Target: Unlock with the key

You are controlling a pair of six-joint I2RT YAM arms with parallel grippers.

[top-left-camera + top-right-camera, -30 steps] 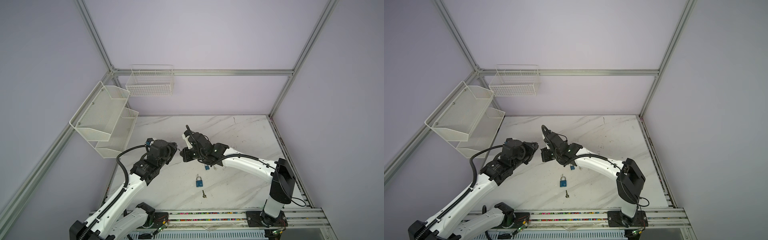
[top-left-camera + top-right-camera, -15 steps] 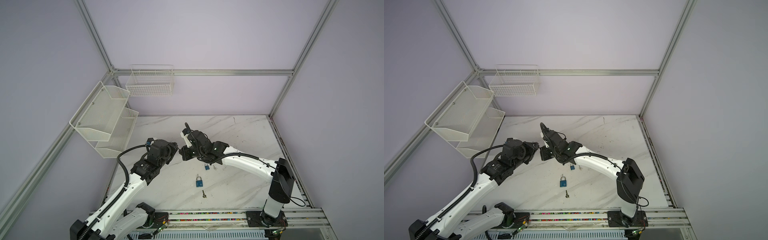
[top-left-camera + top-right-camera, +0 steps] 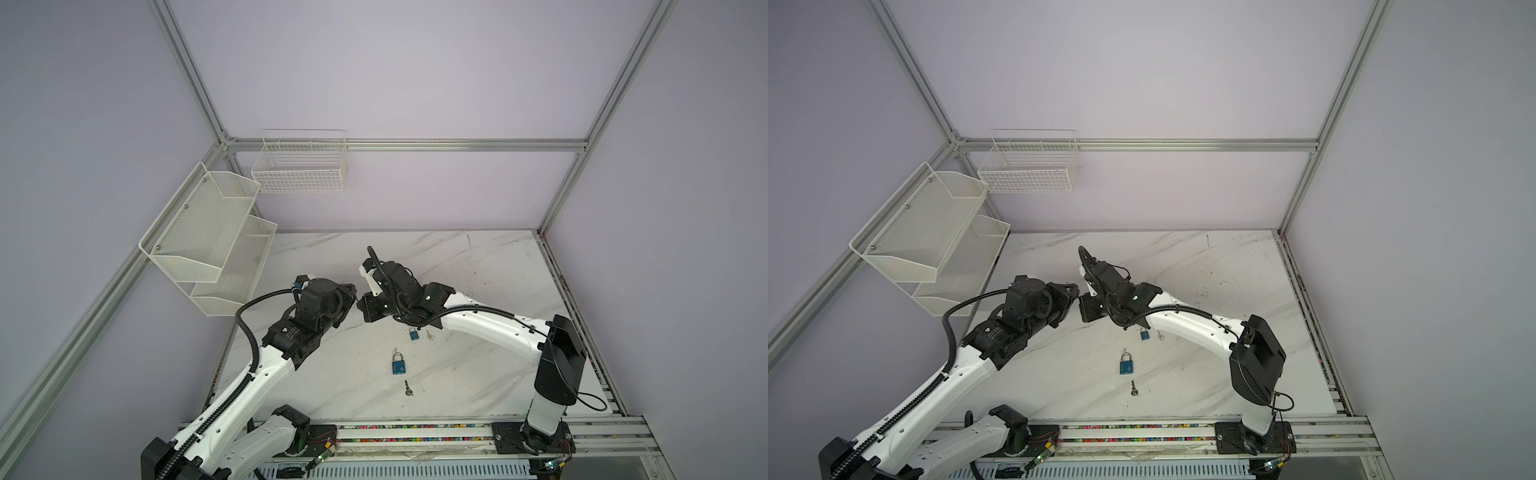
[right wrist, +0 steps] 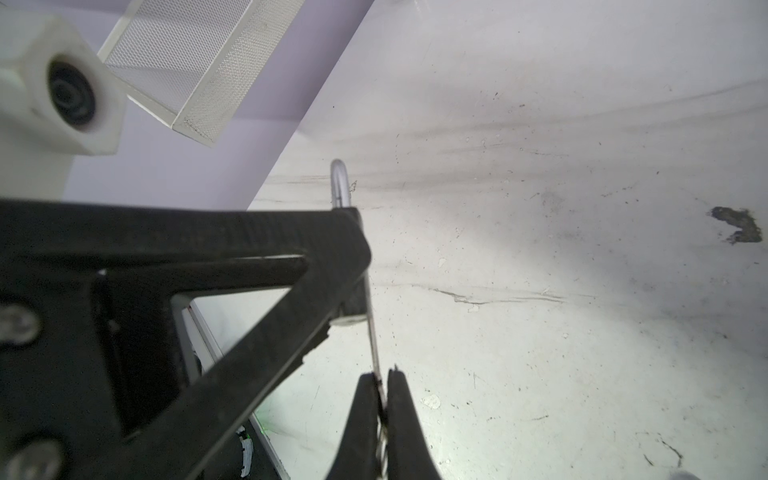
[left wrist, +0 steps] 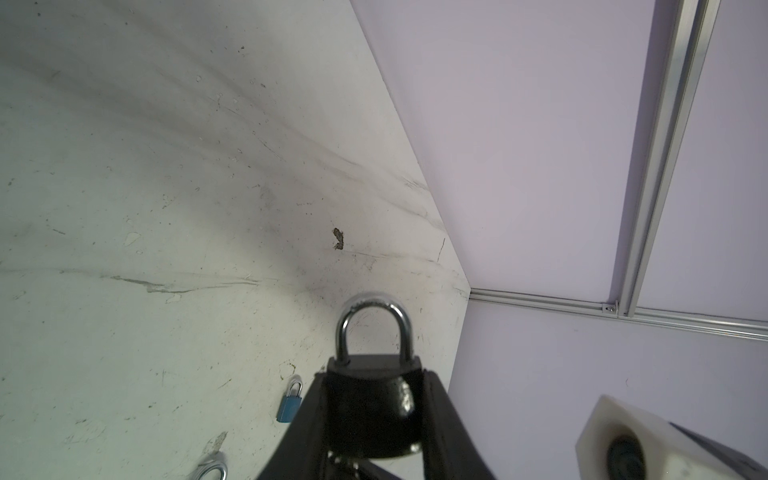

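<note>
Hardware lies loose on the marble counter (image 3: 478, 374). Nearest us, low at centre in both top views, lies a loose key (image 3: 408, 388), a blue padlock (image 3: 397, 363) just above it and a second blue padlock (image 3: 413, 333) farther up. At mid-frame we find the two arms meeting above the counter: the left pincer (image 5: 374, 386) clamps a black padlock (image 5: 370, 419) by its body, both shackle legs seated, while the right pincer (image 4: 380, 384), closed tight on the key (image 4: 372, 345), holds the blade against the lock's underside; whether it has entered we cannot tell. Farthest off, upper left, hang a mesh shelf (image 3: 199, 232) and a wire basket (image 3: 299, 174).
</note>
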